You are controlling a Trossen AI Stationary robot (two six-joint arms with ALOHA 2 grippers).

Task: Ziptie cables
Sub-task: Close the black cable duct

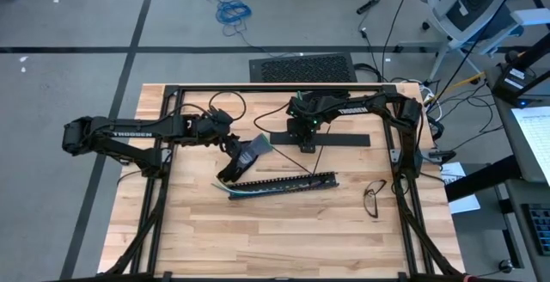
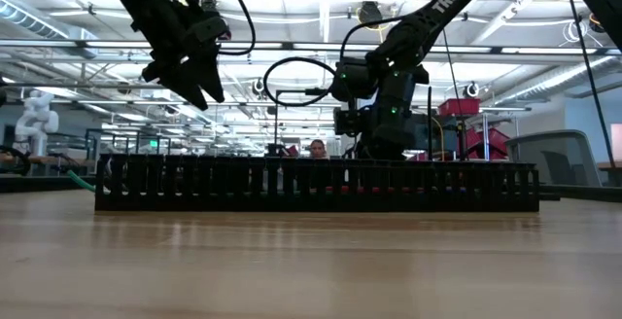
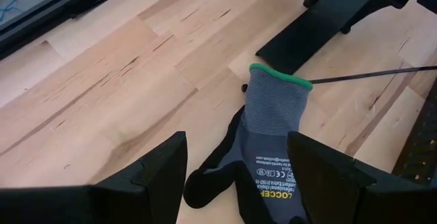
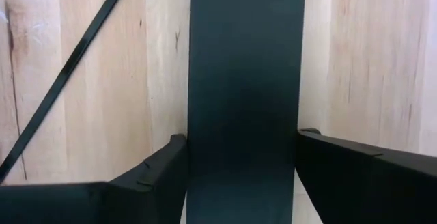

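Observation:
The cables (image 1: 227,188) show as thin green and pale strands sticking out of the left end of the long black slotted channel (image 1: 284,181), which lies on the table. A thin black zip tie (image 1: 308,160) is bent in a V at the channel, its two ends standing up in the air, near a flat black strip (image 1: 331,138). My left gripper (image 1: 234,148) hangs open above the table (image 2: 197,84), over a grey glove (image 3: 270,138) with a green cuff. My right gripper (image 1: 304,137) is open and low, its fingers (image 4: 153,173) standing on either side of the black strip (image 4: 246,80). The zip tie (image 4: 65,77) is beside it.
The glove (image 1: 247,155) lies on the table just left of the strip and above the channel's left end. A pair of glasses (image 1: 374,198) rests near the table's right side. The black frame rails (image 1: 275,87) run along the table's far edge and sides. Bare wood lies toward the near edge.

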